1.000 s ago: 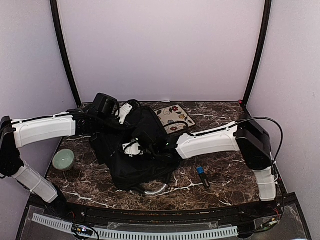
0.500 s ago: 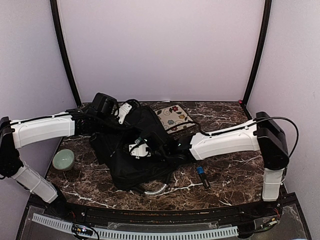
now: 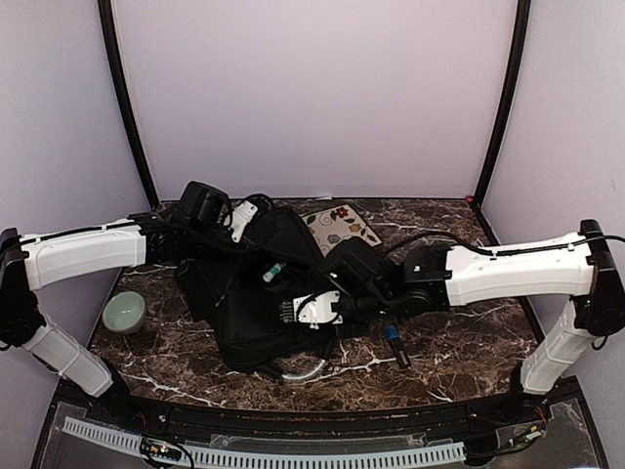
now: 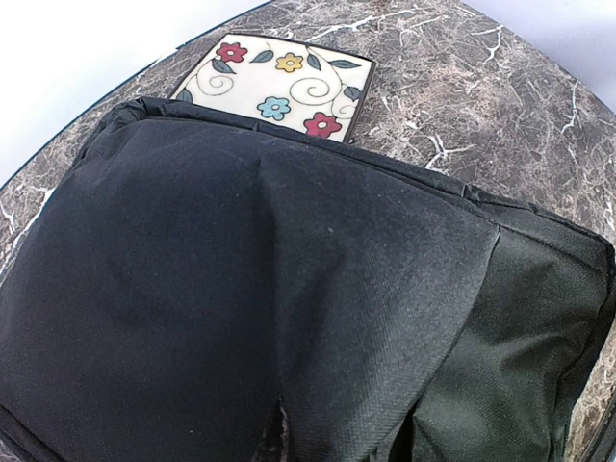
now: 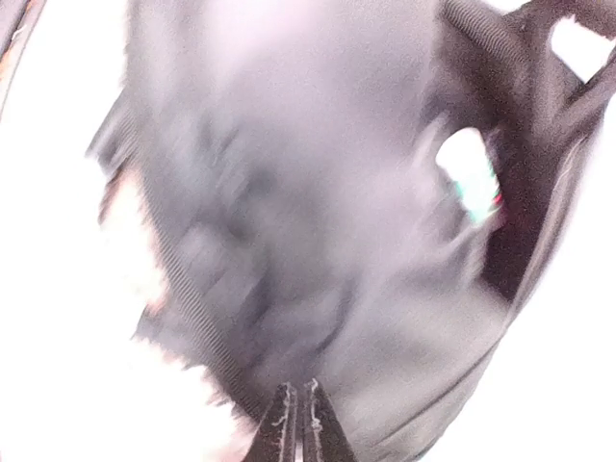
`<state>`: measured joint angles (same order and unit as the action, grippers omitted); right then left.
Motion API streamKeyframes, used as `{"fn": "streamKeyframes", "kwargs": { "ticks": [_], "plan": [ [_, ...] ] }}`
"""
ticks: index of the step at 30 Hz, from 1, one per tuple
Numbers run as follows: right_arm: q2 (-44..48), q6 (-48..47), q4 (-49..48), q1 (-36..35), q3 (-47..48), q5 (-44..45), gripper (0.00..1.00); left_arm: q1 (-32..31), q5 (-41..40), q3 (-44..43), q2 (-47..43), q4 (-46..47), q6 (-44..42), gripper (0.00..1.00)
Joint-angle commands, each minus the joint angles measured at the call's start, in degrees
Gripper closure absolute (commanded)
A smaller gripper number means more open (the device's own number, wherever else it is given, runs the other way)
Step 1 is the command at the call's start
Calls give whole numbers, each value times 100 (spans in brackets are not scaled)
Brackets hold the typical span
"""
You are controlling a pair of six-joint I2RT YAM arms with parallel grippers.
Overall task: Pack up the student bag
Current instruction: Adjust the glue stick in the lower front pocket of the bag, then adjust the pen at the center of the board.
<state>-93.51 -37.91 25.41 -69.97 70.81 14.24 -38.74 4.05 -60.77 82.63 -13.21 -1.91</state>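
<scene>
The student bag (image 3: 244,318), a big black soft backpack, lies in the middle of the table with its grey-white handle (image 3: 305,371) toward the near edge. My left gripper (image 3: 249,227) sits at the bag's far edge, shut on a pinch of its fabric. That fabric (image 4: 241,279) fills the left wrist view. My right gripper (image 3: 293,311) hovers over the bag's right side, shut with nothing between its fingertips (image 5: 287,423). A small white and green object (image 3: 272,271) rests in a fold of the bag. It shows blurred in the right wrist view (image 5: 472,178).
A flowered square tile (image 3: 340,227) lies behind the bag, partly under it (image 4: 274,82). A blue marker (image 3: 395,344) lies on the marble right of the bag. A pale green bowl (image 3: 124,313) stands at the left. Purple walls close in the table.
My right arm has swung out to the right and its gripper has drawn back toward the bag's right side. The small white and green object now shows on the bag. The left arm has not moved.
</scene>
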Motion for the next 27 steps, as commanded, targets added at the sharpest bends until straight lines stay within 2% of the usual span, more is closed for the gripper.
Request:
{"fn": "streamKeyframes", "kwargs": {
  "ticks": [1,7,14,21,24,26,27],
  "plan": [
    [713,466,890,519,-862,-746,93,15,177,-189,-355,496,-26,100],
    [1317,671,1344,1553,-1615,-1210,88,16,157,-198,-303,485,-57,100],
    [1174,1173,2055,2573,-1825,-2112,64,14,164,-216,-233,473,-73,100],
    [811,1171,2083,2673,-1716,-2437,56,16,171,-224,-204,461,-72,100],
    [531,1261,2073,2676,-1570,-2615,49,19,179,-225,-220,453,-75,100],
    [331,1318,2047,2673,-1499,-2645,39,21,175,-217,-246,454,-77,100],
    [273,1350,2006,2675,-1480,-2614,28,24,177,-216,-259,467,-81,100]
  ]
}}
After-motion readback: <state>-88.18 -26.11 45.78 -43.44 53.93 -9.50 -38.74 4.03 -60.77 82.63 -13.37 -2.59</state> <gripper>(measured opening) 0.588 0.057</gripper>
